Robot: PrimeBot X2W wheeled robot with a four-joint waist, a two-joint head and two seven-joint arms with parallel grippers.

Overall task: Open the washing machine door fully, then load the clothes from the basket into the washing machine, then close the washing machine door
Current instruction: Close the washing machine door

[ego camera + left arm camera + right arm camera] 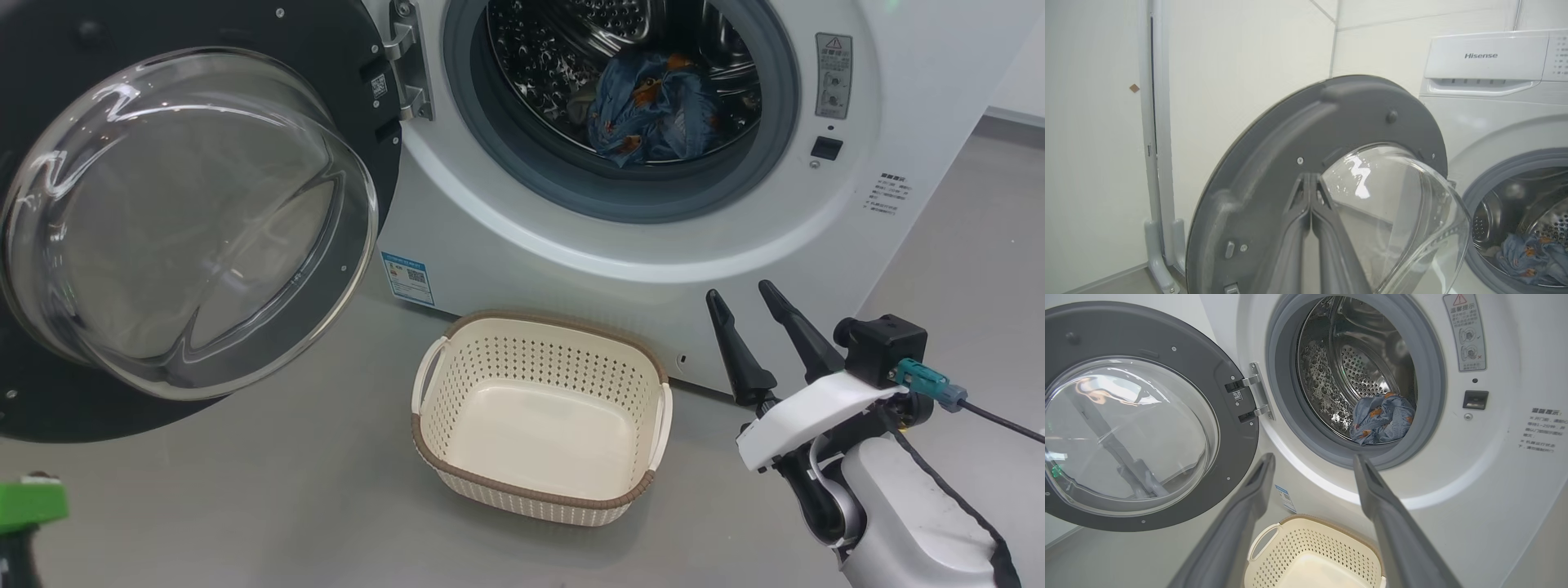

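Observation:
The washing machine [571, 245] stands with its door [188, 220] swung wide to the left, glass bowl facing me. The clothes [653, 106], blue with orange figures, lie bunched low in the steel drum, also visible as clothes [1382, 418]. The basket [539, 367] sits empty on the floor before the machine. My right gripper [736, 292] hovers open to the basket's right, pointing at the drum with nothing between its fingers. My left gripper [1310, 176] is shut with fingers pressed together on nothing. It points at the grey inner ring of the door [1274, 171]. Whether it touches the ring, I cannot tell.
Grey floor surrounds the basket. A white wall and an upright pale pipe [1153, 163] stand behind the open door. A blue label [406, 278] is low on the machine's front and the latch slot [826, 148] is right of the drum. A green part [28, 502] shows at lower left.

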